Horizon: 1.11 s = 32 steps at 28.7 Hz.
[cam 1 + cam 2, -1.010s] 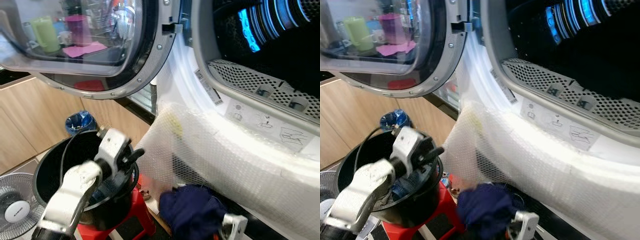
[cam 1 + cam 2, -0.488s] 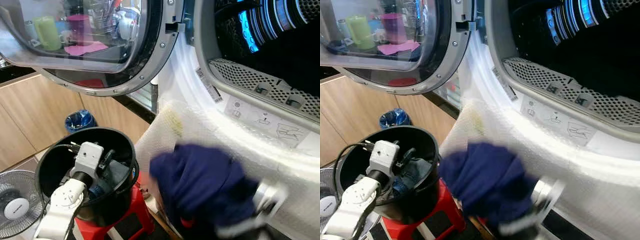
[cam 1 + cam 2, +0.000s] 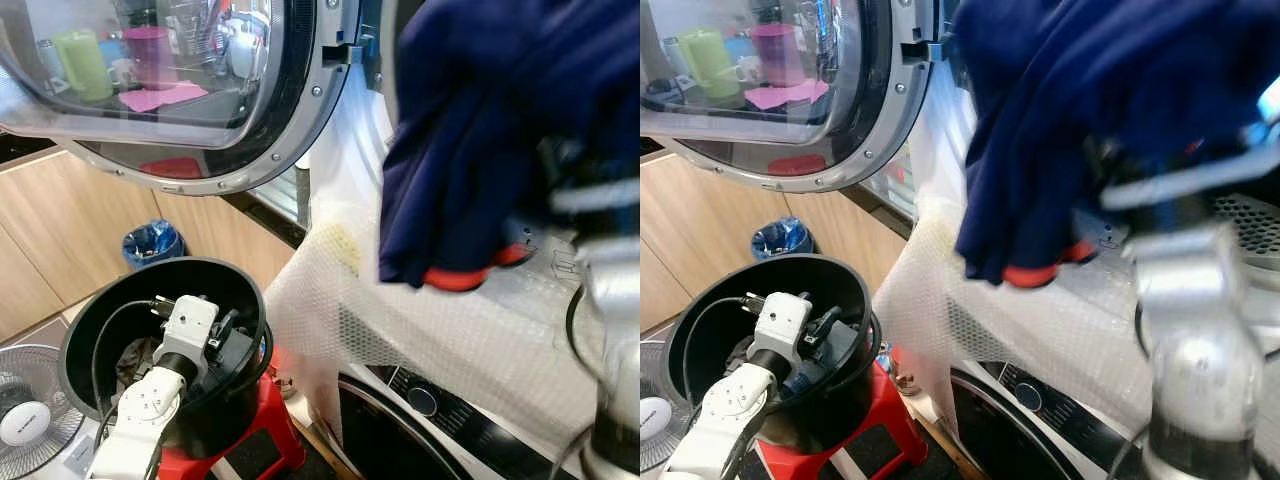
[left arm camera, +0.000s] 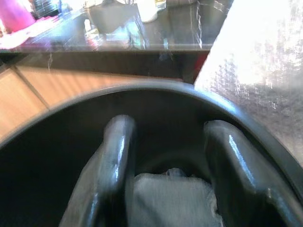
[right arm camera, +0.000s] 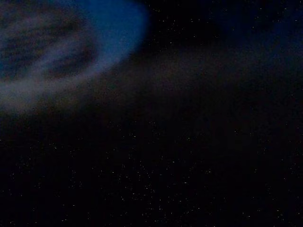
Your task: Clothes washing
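The right arm is carrying a dark navy cloth garment with a red-orange trim (image 3: 480,150) high in front of the open mouth of the white front-loading washing machine (image 3: 345,190), whose lower front is draped in a sheet of clear bubble wrap (image 3: 420,320). The garment is hanging in loose folds over the right pincer (image 3: 1170,170), so the fingers themselves are buried in fabric and blurred; judging by the way the cloth is bunched and suspended there, the pincer is clamped on it, though how tightly cannot be told. The right wrist view is showing little beyond darkness and a blurred bluish glow. The garment is looking soft, light and floppy, with no stiffness to steer it by, so it is likely to drape, swing and snag on the door rim; a hold on a thick gathered bunch near the middle seems safer than a pinch on a single edge, which could slip free. The round glass-fronted machine door (image 3: 180,90) is standing open to the robot's left. Below it, the left pincer (image 4: 165,161) is reaching down inside the round black plastic bucket (image 3: 95,330) on a red plastic stool (image 3: 265,430), its two fingers spread apart on either side of a folded grey cloth (image 4: 170,198) without gripping it.
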### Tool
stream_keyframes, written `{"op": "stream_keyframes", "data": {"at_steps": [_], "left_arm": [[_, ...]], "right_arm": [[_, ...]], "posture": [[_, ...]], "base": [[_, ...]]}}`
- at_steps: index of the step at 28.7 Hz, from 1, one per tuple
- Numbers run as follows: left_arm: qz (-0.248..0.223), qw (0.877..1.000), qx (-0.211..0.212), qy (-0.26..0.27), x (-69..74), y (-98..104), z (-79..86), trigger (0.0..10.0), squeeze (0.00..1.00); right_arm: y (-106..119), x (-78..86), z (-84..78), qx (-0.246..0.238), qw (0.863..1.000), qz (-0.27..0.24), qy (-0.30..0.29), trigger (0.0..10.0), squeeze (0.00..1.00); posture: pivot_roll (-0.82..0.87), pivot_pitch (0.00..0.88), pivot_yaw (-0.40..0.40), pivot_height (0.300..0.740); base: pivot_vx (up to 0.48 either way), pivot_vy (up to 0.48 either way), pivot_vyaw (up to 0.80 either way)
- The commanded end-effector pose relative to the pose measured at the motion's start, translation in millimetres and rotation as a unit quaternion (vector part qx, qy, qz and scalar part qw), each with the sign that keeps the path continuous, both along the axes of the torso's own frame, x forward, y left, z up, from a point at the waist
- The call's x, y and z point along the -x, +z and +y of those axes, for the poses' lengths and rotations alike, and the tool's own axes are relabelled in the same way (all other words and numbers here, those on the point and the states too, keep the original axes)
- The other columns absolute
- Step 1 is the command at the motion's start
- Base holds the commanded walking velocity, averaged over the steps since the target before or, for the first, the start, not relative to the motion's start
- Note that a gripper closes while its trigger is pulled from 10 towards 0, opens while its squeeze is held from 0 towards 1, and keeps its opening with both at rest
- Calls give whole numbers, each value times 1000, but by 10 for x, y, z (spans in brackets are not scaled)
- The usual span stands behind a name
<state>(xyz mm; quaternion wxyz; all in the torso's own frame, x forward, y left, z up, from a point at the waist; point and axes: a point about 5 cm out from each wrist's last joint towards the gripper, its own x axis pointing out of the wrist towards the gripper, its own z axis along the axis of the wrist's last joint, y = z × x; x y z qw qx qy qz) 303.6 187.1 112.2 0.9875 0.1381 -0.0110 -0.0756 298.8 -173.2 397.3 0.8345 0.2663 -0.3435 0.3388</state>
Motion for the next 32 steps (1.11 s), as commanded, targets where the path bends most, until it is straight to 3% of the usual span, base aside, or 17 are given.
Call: {"op": "stream_keyframes", "data": {"at_steps": [1, 5, 8, 11, 12, 15, 17, 18, 20, 21, 22, 23, 26, 27, 28, 29, 32], "left_arm": [[2, 1000, -5, -2, -9, -18, -12, 10000, 0], [6, 1000, -1, 0, -22, -28, -23, 10000, 0], [8, 1000, -1, -2, -22, -44, -36, 10000, 0], [10, 1000, 1, -4, -24, -58, -59, 10000, 0], [10, 1000, 1, -5, -15, -63, -73, 10000, 0], [9, 1000, 4, -1, -6, -66, -74, 10000, 0], [9, 1000, 7, 6, 0, -70, -65, 10000, 0], [9, 1000, 8, 8, 1, -73, -61, 10000, 0], [15, 1000, 12, 13, 8, -91, -44, 10000, 0], [20, 1000, 12, 15, 12, -111, -39, 10000, 0], [20, 1000, 12, 15, 12, -111, -39, 10000, 0], [33, 999, 9, 6, 9, -139, -60, 10000, 0], [44, 999, 5, -9, 6, -161, -102, 10000, 0], [47, 999, 2, -25, 10, -169, -141, 10000, 0], [47, 999, 2, -25, 10, -169, -141, 10000, 0], [50, 998, 1, -34, 15, -172, -165, 10000, 0], [49, 998, 3, -41, 10, -156, -187, 10000, 0]], "right_arm": [[154, -103, -111, 2, 1000, -4, -20, 0, 0], [535, -514, -239, 2, 997, 40, -70, 0, 0], [718, -642, -286, -3, 992, 68, -110, 0, 0], [939, -707, -473, -26, 964, 123, -235, 0, 0], [981, -676, -699, -70, 933, 162, -315, 0, 0], [978, -565, -1066, -132, 876, 202, -417, 0, 0], [966, -469, -1289, -149, 835, 213, -485, 0, 0], [955, -440, -1357, -158, 822, 217, -502, 0, 0], [860, -362, -1568, -174, 778, 232, -557, 0, 0], [753, -381, -1634, -158, 762, 250, -576, 0, 0], [753, -381, -1634, -158, 762, 250, -576, 0, 0], [620, -502, -1563, -114, 774, 274, -558, 9569, 0], [488, -628, -1453, -61, 786, 291, -543, 10000, 0], [400, -705, -1377, -28, 796, 301, -524, 10000, 180], [400, -705, -1377, -28, 796, 301, -524, 10000, 180], [346, -743, -1342, -16, 799, 309, -515, 10000, 1000], [335, -779, -1279, 19, 806, 305, -506, 10000, 1000]], "posture": [[154, 77, -23, 740], [146, 77, -14, 740], [142, 79, -14, 740], [146, 85, -13, 740], [152, 88, -26, 740], [158, 94, -33, 740], [163, 93, -40, 740], [163, 93, -40, 740], [162, 95, -41, 740], [158, 100, -35, 740], [158, 100, -35, 740], [155, 103, -29, 740], [153, 103, -21, 740], [150, 106, -15, 740], [150, 106, -15, 740], [148, 106, -16, 740], [147, 108, -12, 740]], "base": [[0, 0, 0], [0, 0, 0], [0, 0, 0], [0, 0, 0], [0, 0, 0], [0, 0, 0], [0, 0, 0], [0, 0, 0], [0, 0, 0], [0, 0, 0], [0, 0, 0], [0, 0, 0], [0, 0, 0], [0, 0, 0], [0, 0, 0], [0, 0, 0], [0, 0, 0]]}}
